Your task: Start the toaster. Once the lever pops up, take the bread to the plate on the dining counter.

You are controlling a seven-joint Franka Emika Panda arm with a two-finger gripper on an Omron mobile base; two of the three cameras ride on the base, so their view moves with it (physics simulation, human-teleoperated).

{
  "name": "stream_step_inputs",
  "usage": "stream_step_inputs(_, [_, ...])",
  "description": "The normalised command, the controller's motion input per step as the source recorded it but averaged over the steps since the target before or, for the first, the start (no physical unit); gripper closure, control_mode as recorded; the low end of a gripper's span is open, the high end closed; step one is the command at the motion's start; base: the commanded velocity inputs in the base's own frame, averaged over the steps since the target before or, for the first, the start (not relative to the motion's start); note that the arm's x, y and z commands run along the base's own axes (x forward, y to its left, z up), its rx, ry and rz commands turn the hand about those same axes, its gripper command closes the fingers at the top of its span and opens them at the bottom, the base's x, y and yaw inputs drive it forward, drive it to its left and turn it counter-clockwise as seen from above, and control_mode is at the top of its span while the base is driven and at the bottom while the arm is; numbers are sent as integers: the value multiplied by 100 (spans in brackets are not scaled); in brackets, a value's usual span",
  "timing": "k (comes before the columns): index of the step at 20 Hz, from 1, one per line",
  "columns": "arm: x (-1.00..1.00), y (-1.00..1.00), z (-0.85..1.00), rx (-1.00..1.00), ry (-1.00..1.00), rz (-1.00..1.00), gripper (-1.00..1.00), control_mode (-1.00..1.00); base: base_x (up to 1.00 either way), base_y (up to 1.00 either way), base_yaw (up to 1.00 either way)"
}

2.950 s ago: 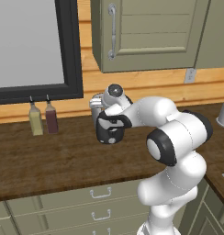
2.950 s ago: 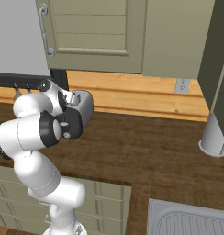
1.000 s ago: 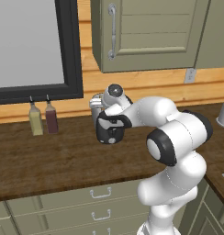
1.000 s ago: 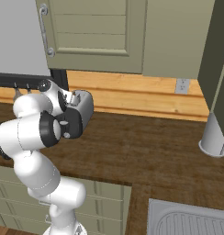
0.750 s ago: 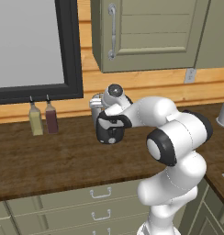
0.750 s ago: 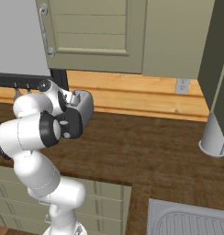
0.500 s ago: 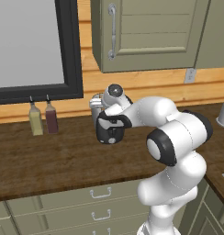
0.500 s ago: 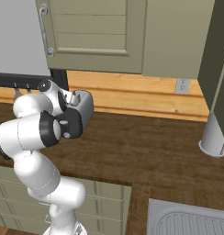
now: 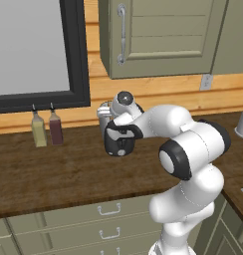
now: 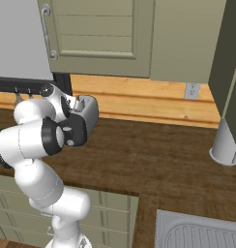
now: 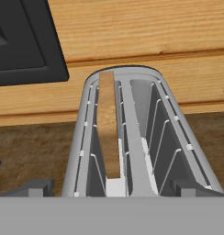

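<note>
The tool (image 9: 118, 145) hangs just over the toaster (image 11: 141, 137), its fingers spread wide and holding nothing. The bread (image 11: 108, 128) stands on edge in the toaster's left slot as the hand view shows it. The toaster sits on the dark wood table (image 9: 54, 174) near the wall, with two bottles (image 9: 46, 128) well off to its left.

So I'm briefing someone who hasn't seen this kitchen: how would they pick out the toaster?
Find the dark wooden counter under the olive wall cabinet. The toaster stands at the back against the wood-panelled wall, partly behind the arm. Unlike the two slim bottles to its left, it is rounded and shiny silver, with bread in one top slot.
</note>
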Motion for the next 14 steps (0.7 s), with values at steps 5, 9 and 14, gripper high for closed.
stream_step_inputs(5, [0,0,0,0,0,0,-100,-100,0,0,0])
stream_step_inputs(9, [0,0,0,0,0,0,-100,-100,0,0,0])
stream_step_inputs(14, [0,0,0,0,0,0,-100,-100,0,0,0])
